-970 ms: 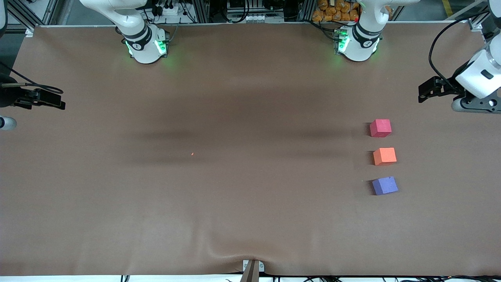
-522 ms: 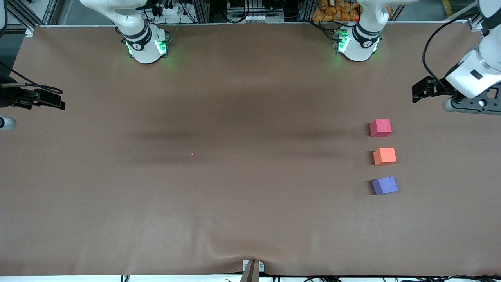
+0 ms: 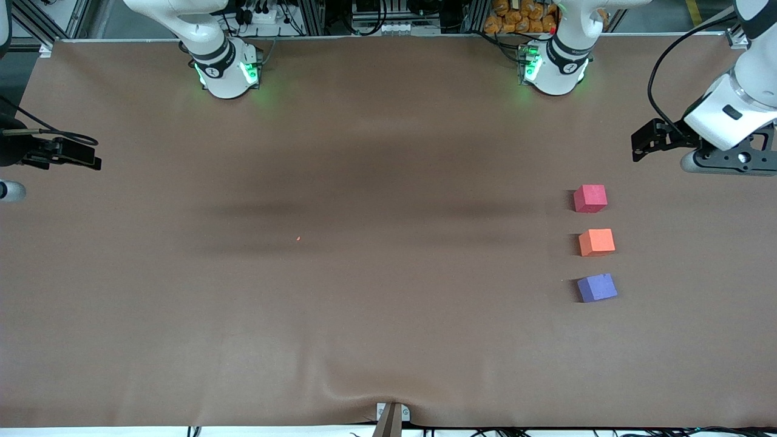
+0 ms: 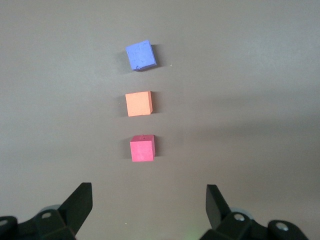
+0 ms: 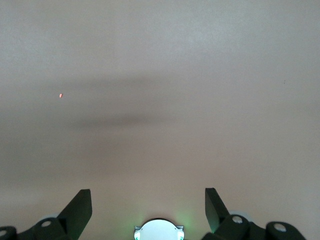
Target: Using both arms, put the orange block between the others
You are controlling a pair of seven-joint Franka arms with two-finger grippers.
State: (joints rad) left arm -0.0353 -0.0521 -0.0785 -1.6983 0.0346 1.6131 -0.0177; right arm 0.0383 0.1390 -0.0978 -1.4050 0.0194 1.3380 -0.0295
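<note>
1. Cubes in a row of three sit on the brown surface (image 3: pixel 388 273) toward the left arm's end. The orange block (image 3: pixel 597 242) lies between the red-pink cube (image 3: pixel 590 198) and the purple-blue cube (image 3: pixel 597 287), with gaps on both sides so none touch. The red-pink cube is farthest from the front camera, the purple-blue one nearest.
2. The left gripper (image 3: pixel 642 141) hangs in the air at the left arm's end of the surface, toward the bases from the row. Its fingers (image 4: pixel 80 202) are spread wide with nothing between them.
3. The right gripper (image 3: pixel 79 155) waits at the right arm's end, well apart from the cubes. Its fingers (image 5: pixel 80 205) are also spread wide and hold nothing.
4. Only the front view takes in both arms, their green-lit bases (image 3: pixel 227 73) and the whole row at once.
5. The left wrist view looks down on all three cubes, the red-pink cube closest to the gripper's open fingertips, and shows their top faces squarely.
6. The right wrist view shows none of the cubes, only bare brown surface, a tiny orange-red speck (image 5: pixel 60 95) and the lit base of its own arm (image 5: pixel 158 230). The same speck appears near the middle of the surface in the front view.
7. Cables and equipment line the edge by the bases. No writing or labels can be read on the cubes or arms.
</note>
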